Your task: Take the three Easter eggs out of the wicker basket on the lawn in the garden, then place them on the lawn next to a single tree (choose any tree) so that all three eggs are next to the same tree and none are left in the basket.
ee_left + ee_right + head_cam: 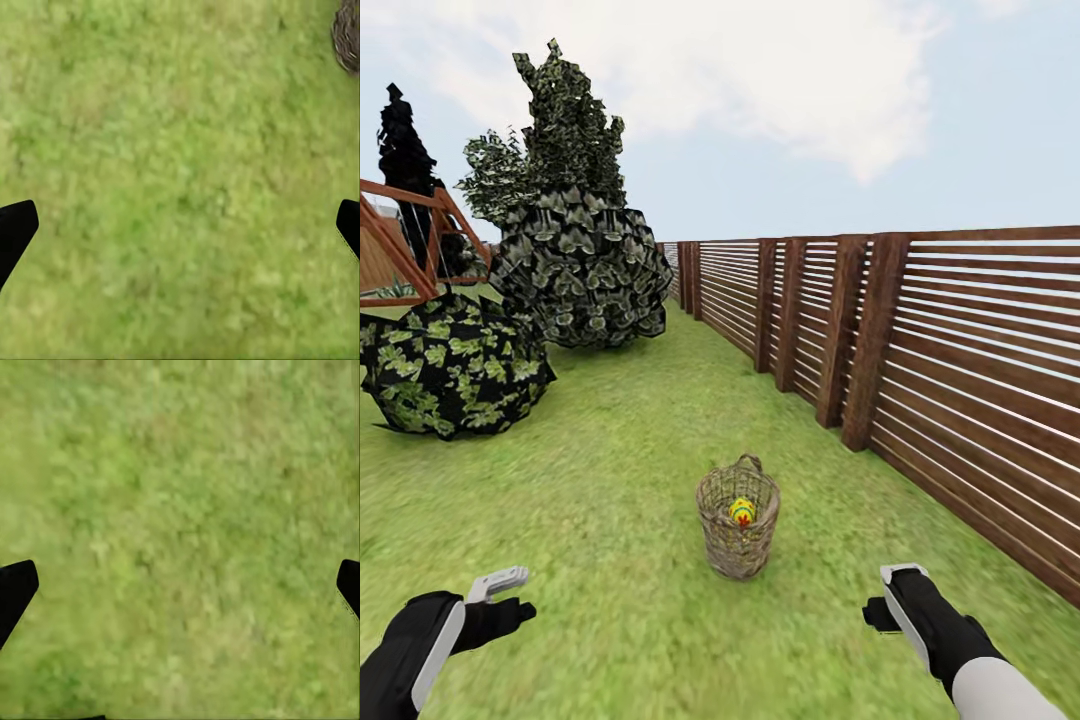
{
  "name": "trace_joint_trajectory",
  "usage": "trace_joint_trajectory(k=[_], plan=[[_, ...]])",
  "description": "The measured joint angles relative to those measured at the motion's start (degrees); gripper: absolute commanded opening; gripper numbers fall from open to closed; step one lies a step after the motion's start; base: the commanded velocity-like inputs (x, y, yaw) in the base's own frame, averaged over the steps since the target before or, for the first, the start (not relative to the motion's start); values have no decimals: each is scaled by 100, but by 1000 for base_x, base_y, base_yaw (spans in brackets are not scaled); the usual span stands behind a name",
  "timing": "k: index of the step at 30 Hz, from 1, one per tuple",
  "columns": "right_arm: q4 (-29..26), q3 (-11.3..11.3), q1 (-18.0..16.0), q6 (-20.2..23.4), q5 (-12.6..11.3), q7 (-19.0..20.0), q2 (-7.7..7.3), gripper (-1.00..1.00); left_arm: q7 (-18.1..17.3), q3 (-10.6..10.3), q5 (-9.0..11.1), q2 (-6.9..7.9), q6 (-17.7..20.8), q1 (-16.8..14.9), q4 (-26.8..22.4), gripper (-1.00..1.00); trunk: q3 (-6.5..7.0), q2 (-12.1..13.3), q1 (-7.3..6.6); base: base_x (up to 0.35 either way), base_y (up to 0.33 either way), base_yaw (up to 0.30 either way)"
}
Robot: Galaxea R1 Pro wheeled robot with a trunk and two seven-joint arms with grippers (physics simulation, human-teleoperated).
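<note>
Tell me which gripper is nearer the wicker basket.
Right, slightly. The right gripper hangs over the lawn just off the wicker basket's right side, nearer the robot; the left gripper sits farther off on its left.

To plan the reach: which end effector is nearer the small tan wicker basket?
The right end effector: it hangs closer to the tan wicker basket than the left end effector, which is farther off across the green lawn.

Green lawn [610,470] under wicker basket [737,545], leafy bushes [450,365].
</note>
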Motion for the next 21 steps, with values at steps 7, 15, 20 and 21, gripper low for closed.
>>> trace_joint_trajectory(k=[7,15,20,21], plan=[[762,15,0,-40,89,1683,-564,100,20,-24,-12,-34,-17,0,21,100,0,0,0,337,0,0],[873,-5,-1,-58,566,2011,-811,100,27,-33,-7,-99,-17,0,21,100,0,0,0,337,0,0],[878,-57,-1,-51,581,2017,-920,100,48,-32,-29,-255,-25,0,59,100,0,0,0,337,0,0],[878,-67,0,-52,579,2017,-929,100,49,-36,-32,-262,-29,0,105,100,0,0,0,337,0,0]])
